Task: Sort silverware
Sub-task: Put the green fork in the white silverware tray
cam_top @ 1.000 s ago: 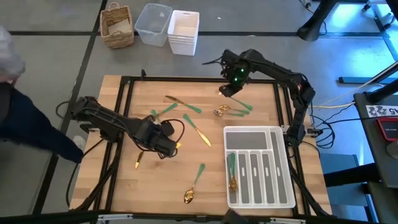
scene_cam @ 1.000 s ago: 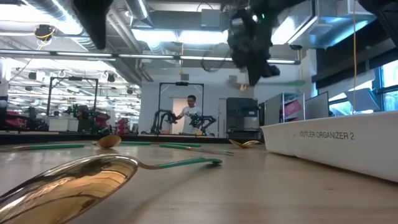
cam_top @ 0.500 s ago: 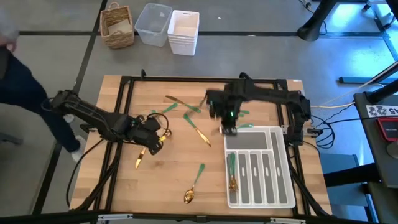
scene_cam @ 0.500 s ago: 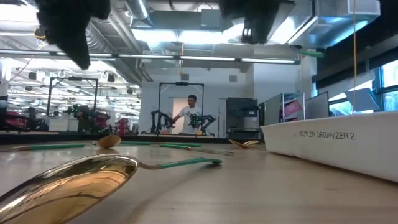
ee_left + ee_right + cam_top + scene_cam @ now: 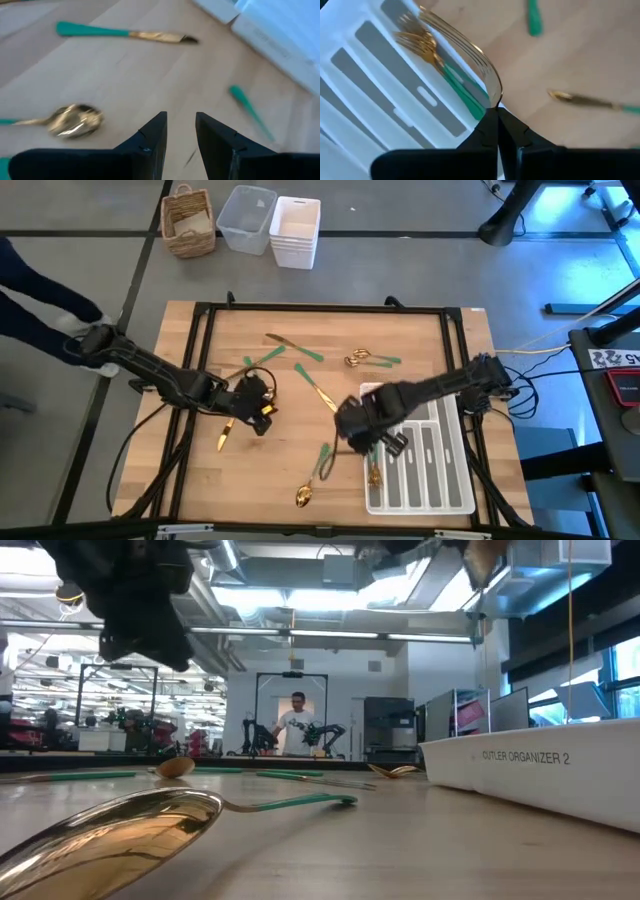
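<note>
— Where's the right gripper (image 5: 372, 442)?

— Lower middle of the overhead frame, at the white tray's (image 5: 452, 502) left edge. Its jaws are pinched tight on a gold fork (image 5: 465, 50), tines up (forks (image 5: 420, 42) already lie in the compartment beneath).

— And the left gripper (image 5: 262, 412)?

— Left of centre over the worktop (image 5: 270, 465), jaws slightly parted, holding nothing. Other silverware (image 5: 312, 476) is scattered across the wood.

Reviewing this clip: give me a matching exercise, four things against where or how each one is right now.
1. right claw
2. left claw
3. cutlery tray
4. wicker basket

a. on the floor beyond the table
b. shut on a fork over the tray's edge
c. open, holding nothing
d. forks in one slot

Pairs: 1-b, 2-c, 3-d, 4-a
</note>
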`<action>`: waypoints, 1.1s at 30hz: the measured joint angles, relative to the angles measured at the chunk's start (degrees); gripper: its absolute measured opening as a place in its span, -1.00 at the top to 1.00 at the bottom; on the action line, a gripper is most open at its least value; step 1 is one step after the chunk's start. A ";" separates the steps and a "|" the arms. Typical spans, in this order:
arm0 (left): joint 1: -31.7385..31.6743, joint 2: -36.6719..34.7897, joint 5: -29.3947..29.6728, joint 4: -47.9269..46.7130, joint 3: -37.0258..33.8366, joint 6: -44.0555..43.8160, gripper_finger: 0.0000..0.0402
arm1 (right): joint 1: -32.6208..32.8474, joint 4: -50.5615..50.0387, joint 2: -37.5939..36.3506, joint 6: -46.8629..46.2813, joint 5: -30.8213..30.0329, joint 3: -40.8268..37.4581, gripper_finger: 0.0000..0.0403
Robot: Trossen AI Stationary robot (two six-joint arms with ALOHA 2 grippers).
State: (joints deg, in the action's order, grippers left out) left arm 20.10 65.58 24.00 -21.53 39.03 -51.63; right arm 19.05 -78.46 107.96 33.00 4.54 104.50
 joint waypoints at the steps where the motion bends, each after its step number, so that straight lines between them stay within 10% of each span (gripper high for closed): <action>1: 0.00 0.00 0.05 1.98 -0.63 -0.20 0.53 | 0.73 1.29 0.00 0.62 0.02 -1.41 1.00; 33: 0.00 0.02 1.64 4.03 -1.73 -6.93 0.53 | 11.30 29.43 0.00 1.89 3.00 -27.70 0.86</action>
State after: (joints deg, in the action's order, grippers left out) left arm 20.10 65.60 25.64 -17.50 37.30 -58.57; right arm 30.35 -49.03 107.96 34.89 7.54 76.80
